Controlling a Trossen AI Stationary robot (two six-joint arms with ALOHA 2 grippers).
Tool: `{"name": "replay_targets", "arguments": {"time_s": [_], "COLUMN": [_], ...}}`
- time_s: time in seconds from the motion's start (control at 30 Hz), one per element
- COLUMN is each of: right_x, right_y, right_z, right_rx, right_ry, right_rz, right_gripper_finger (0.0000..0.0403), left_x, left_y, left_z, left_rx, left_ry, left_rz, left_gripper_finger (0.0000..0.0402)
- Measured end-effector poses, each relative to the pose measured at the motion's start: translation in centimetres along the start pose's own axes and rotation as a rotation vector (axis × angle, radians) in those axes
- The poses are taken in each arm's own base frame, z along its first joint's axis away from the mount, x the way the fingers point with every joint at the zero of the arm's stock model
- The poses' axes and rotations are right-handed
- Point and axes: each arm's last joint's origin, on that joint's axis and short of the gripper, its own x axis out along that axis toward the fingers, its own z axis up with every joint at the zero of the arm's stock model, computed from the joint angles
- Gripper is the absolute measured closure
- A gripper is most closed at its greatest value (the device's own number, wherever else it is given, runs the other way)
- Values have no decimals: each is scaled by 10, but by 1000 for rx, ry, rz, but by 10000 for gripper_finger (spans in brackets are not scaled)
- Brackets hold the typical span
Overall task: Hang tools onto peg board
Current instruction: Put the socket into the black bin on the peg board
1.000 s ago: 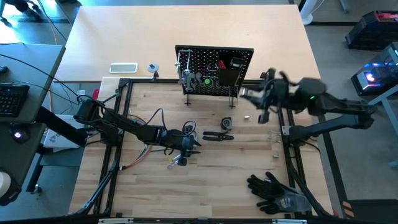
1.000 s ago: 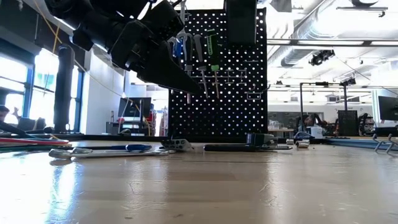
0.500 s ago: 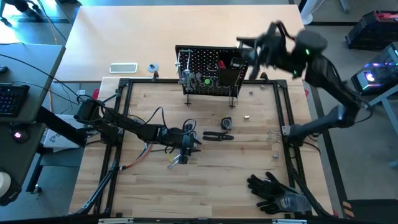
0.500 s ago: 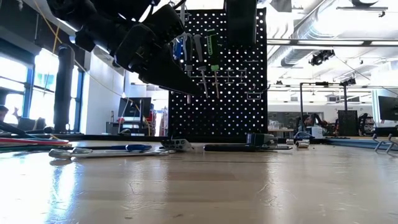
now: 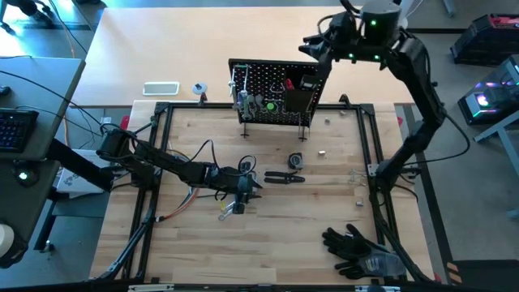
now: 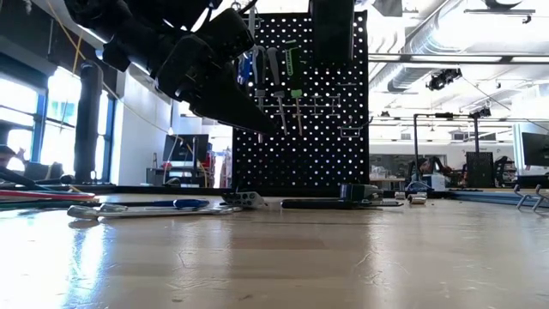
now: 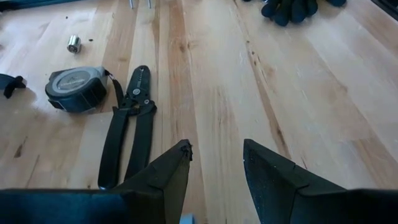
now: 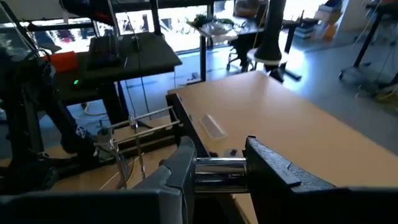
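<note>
Fingers of the right gripper pinch a short silver cylindrical tool, held high beyond the peg board at the table's far edge; the fingers of the left gripper stand spread and empty, low over the table's middle. Several drivers, including a green-handled one, already hang on the peg board, so the task is judged partly done. Black pliers and a blue-handled driver lie on the table, not yet hung, beside a tape measure and black gloves.
</note>
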Motion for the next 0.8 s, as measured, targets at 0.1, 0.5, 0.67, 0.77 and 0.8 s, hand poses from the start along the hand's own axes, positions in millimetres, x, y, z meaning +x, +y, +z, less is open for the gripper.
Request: {"name": "replay_targets", "arguments": {"time_s": [0.1, 0.5, 0.67, 0.77, 0.8], "right_x": [4, 3, 3, 3, 3], "right_y": [-6, -8, -8, -8, -7], "right_z": [-7, -15, -14, -14, -14], "right_rx": [24, 44, 27, 24, 22], "right_ry": [42, 109, 100, 100, 100], "right_rz": [10, 73, 80, 81, 82], "right_gripper_finger": [306, 269, 264, 263, 262], "left_x": [0, 0, 0, 0, 0], "left_y": [0, 0, 0, 0, 0], "left_z": [0, 0, 0, 0, 0], "left_rx": [1, 9, 1, -1, -2], "left_ry": [0, 4, 1, 1, 1], "left_rz": [-1, -1, -1, -1, -1], "left_gripper_finger": [260, 260, 260, 260, 260]}}
